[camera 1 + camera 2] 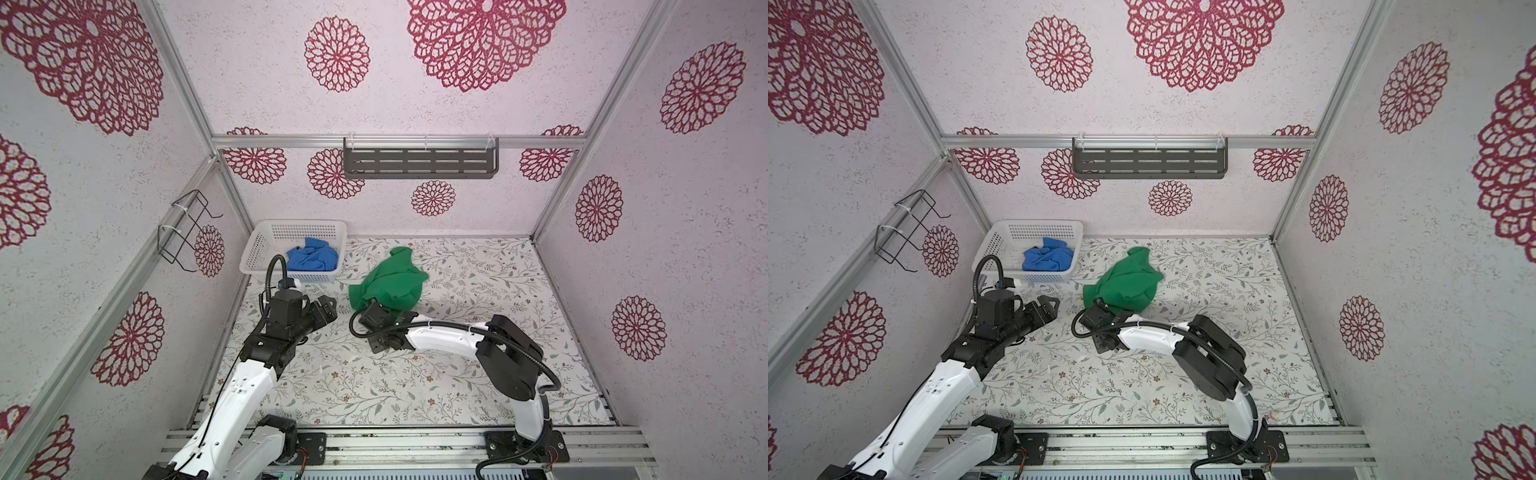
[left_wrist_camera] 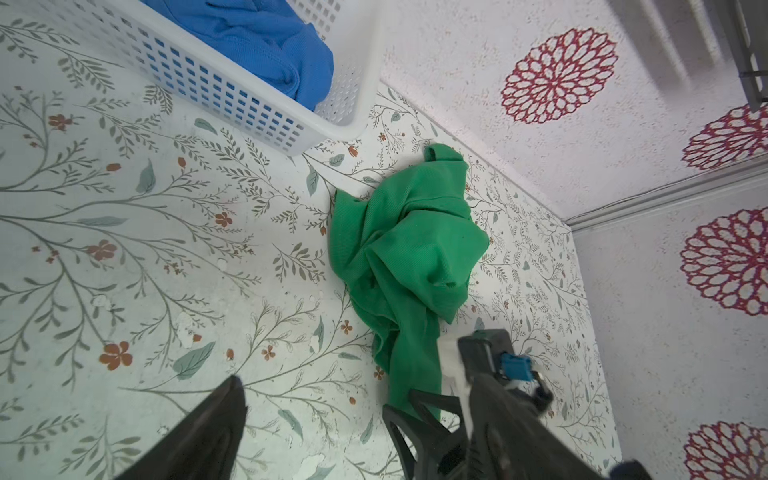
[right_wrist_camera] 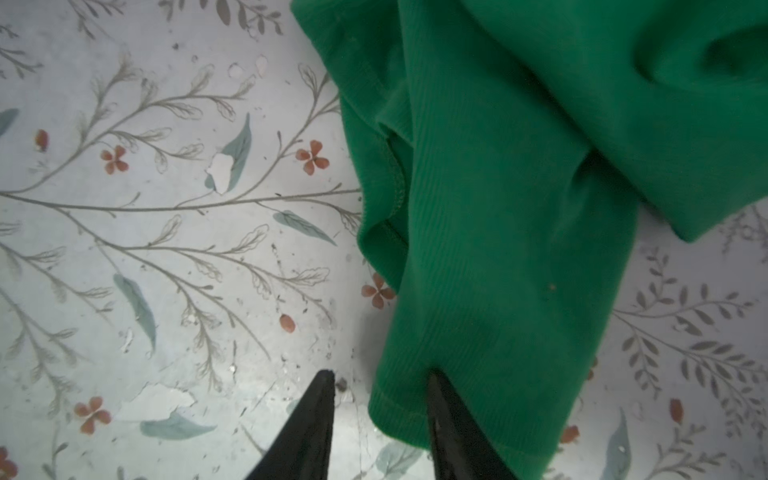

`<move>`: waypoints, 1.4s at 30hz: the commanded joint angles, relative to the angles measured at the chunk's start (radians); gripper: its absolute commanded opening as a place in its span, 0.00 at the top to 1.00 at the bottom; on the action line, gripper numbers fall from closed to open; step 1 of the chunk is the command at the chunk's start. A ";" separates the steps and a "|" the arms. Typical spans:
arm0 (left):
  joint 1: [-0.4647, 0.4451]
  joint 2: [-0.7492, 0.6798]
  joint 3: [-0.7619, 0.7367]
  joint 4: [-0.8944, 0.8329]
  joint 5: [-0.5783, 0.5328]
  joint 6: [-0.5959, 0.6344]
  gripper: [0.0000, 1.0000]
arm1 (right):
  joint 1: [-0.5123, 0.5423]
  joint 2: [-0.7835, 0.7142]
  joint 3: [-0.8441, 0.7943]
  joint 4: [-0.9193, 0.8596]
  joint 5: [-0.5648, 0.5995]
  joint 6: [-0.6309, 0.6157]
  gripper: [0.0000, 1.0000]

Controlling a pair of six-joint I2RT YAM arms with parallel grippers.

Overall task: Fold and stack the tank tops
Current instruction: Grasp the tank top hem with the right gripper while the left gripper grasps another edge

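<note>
Floral-patterned tabletop (image 1: 457, 357) filled the floor of a booth papered with red rosettes. At its middle the right gripper (image 3: 380, 376) stood low with its jaws narrowed but apart: one fingertip (image 3: 434, 380) pressed on the near hem of the green tank top (image 3: 498, 208), the other rested on bare table just beside that hem, so the cloth's edge lay between them. The green tank top (image 1: 388, 278) lay crumpled in a heap on the table, stretching from that gripper toward the back wall. To its left the left gripper (image 2: 311, 395) hung above bare table with jaws wide and nothing between them, pointing toward the heap. Behind it, in the back left corner, the white basket (image 1: 299, 225) held the blue tank top (image 1: 311, 257), bunched up inside. On the back wall hung a dark slotted shelf (image 1: 419, 163).
</note>
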 commanded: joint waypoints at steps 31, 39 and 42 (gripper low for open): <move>-0.132 0.569 0.150 0.254 0.013 -0.013 0.38 | -0.492 -0.682 -0.704 0.161 -0.350 0.140 1.00; -0.128 0.745 0.290 0.220 -0.019 0.223 0.43 | -0.494 -0.709 -0.724 0.166 -0.354 0.140 1.00; -0.111 0.806 0.362 0.210 0.034 0.262 0.40 | -0.494 -0.727 -0.725 0.148 -0.348 0.134 1.00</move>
